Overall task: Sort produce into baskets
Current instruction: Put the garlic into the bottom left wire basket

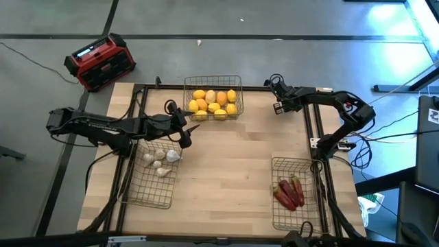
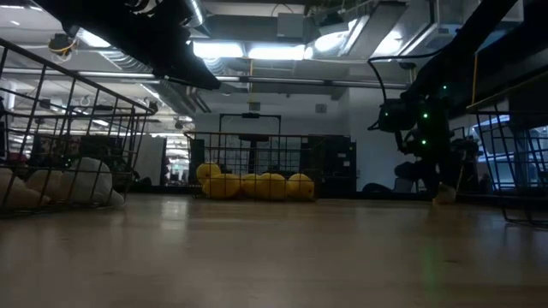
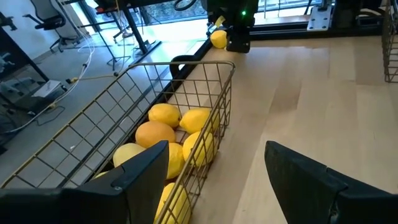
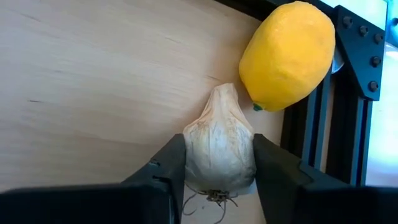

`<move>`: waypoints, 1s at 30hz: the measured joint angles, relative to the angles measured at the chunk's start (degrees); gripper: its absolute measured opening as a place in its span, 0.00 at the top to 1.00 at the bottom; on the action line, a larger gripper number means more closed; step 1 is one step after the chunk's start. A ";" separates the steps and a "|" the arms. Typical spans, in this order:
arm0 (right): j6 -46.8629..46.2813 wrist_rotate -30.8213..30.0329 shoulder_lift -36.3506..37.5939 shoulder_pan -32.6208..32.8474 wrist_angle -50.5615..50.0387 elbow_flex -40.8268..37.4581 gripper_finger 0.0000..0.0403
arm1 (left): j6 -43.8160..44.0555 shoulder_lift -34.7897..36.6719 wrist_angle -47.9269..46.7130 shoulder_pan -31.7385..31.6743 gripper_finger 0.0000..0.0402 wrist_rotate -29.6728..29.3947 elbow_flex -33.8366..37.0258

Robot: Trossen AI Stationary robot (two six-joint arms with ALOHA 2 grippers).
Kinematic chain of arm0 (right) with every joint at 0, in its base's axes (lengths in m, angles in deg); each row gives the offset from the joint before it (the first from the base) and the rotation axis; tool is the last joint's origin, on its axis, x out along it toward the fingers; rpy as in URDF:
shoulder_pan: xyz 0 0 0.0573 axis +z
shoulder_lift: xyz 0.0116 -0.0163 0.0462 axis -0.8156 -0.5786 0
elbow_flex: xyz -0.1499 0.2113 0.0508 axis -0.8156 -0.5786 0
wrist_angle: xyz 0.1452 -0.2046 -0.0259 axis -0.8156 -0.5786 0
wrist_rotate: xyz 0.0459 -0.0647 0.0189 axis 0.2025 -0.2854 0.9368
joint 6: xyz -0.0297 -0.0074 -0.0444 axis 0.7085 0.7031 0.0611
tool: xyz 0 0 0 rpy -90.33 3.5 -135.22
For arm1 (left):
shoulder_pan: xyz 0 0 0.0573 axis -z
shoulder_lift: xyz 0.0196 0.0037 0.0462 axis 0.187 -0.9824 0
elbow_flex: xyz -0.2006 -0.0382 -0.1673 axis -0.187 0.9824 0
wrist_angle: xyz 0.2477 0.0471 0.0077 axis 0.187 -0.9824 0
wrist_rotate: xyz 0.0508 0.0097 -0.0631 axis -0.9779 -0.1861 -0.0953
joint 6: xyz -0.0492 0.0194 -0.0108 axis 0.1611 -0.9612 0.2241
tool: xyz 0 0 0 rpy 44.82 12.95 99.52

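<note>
My right gripper [image 1: 278,106] is at the table's far right corner, shut on a white garlic bulb [image 4: 219,146]. A yellow lemon [image 4: 287,56] lies right by the bulb's pointed tip, against the black frame rail. My left gripper [image 1: 184,129] is open and empty, by the near left corner of the far wire basket [image 1: 212,81], which holds several yellow and orange fruits [image 3: 165,127]. A near left basket [image 1: 140,195] holds garlic bulbs [image 1: 161,161]. A near right basket [image 1: 278,206] holds dark red chilies [image 1: 290,192]. My right gripper pinches the garlic bulb's two rounded sides [image 4: 193,149] between its two fingers, near the root end. The fingers come from above, pointing down. The bulb's pointed tip [image 4: 225,93] points toward the lemon. Whether the bulb is off the table I cannot tell.
The black frame rail [image 4: 323,124] runs along the table's edge beside the lemon. A red-and-black box [image 1: 101,62] stands on the floor beyond the far left corner. The table's middle [image 1: 233,158] is bare wood.
</note>
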 joint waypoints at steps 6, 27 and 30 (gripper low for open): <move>0.98 2.80 1.19 0.05 -0.18 -0.06 0.67 | 0.40 0.00 -0.09 0.00 0.35 0.02 -0.02; 3.89 32.90 14.05 20.30 1.88 -0.09 0.65 | 7.83 0.02 -3.54 0.22 0.35 9.09 -0.02; 4.12 37.00 13.98 24.87 4.39 -0.09 0.65 | 8.32 0.04 -4.38 0.66 0.35 10.38 -0.04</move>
